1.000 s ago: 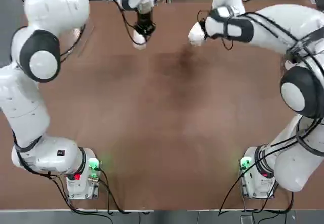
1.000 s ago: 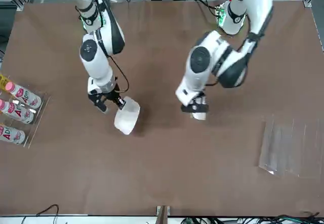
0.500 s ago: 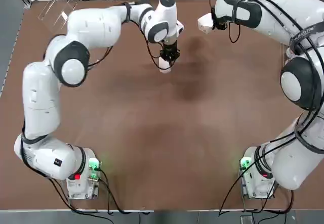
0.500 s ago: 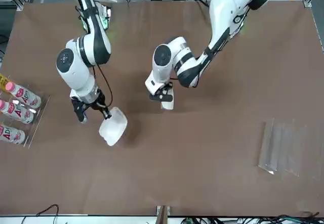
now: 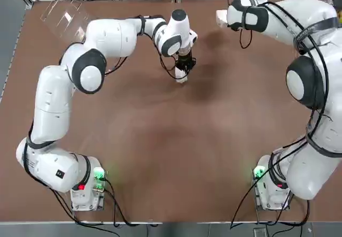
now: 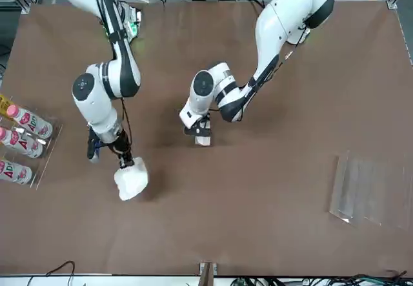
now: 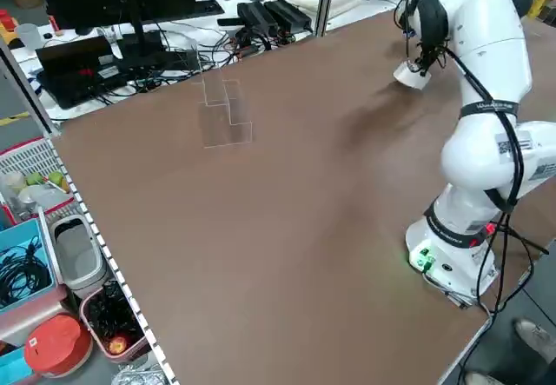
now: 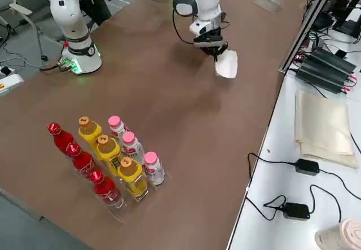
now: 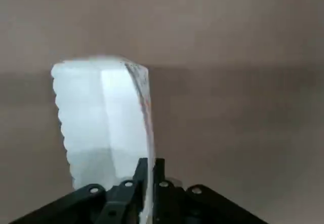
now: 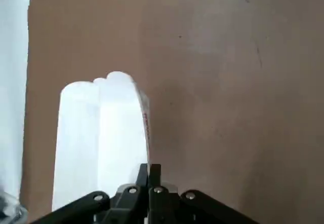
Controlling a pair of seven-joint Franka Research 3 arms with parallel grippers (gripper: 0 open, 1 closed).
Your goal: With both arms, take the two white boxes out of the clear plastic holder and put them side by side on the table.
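Note:
My left gripper (image 5: 183,68) reaches to the middle of the table (image 5: 176,151), its fingers pinched on the edge of one white box (image 5: 180,77), which stands upright low over the brown top (image 6: 202,139). In the left wrist view the box's edge sits between the nearly closed fingers (image 9: 142,169). My right gripper (image 5: 228,18) is shut on the other white box (image 5: 219,17) near the far edge, where it hangs tilted (image 6: 131,182) (image 10: 98,138). The clear plastic holder (image 5: 64,15) stands at the far left corner with no box in it (image 6: 368,189).
A clear rack of pink-capped, yellow and red bottles (image 8: 113,165) stands at the right side of the table (image 6: 22,144). Cables, a monitor and power bricks (image 8: 327,66) lie beyond the far edge. Both arm bases (image 5: 88,186) glow green at the near edge.
The left arm swung from the far left toward the table's middle with its box and came lower. The right arm carried its box farther out toward the far edge.

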